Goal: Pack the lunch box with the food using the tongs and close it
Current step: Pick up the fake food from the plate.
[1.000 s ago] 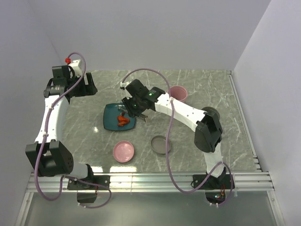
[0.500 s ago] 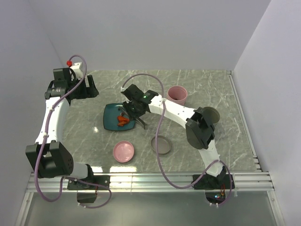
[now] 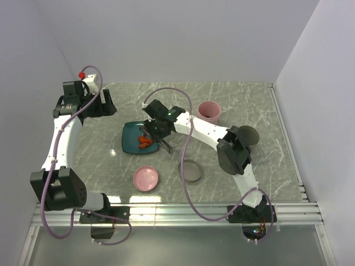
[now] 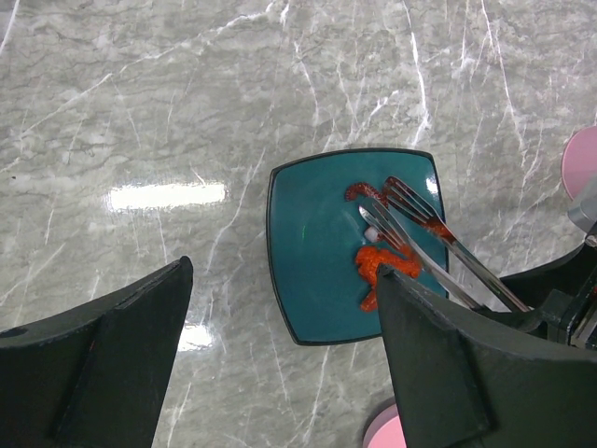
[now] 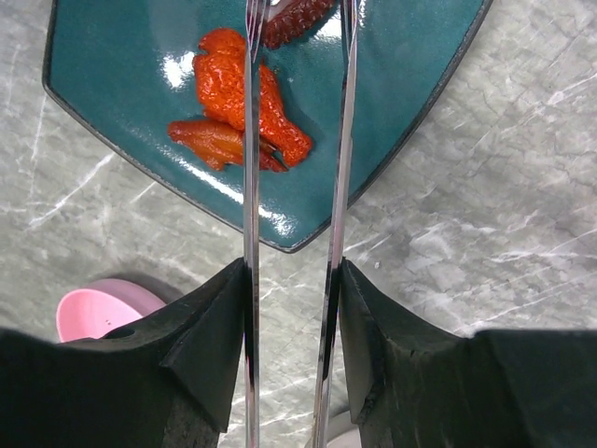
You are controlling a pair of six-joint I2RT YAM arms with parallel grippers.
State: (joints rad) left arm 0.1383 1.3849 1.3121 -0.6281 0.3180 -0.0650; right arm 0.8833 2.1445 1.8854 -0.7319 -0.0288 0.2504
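My right gripper (image 5: 292,289) pinches the tongs (image 5: 250,187) about midway along their length, both slim arms running out toward 12 o'clock in the wrist view, still spread apart over the teal plate (image 5: 112,75). The red-orange food (image 5: 238,89) lies on that plate under the 9 o'clock arm, its long axis slanting from 11 to 5, so only its tail sits between the arms. I judge the tongs need a nudge toward 9 o'clock before squeezing. My left gripper (image 4: 280,280) hangs spread wide and empty, well apart from the food.
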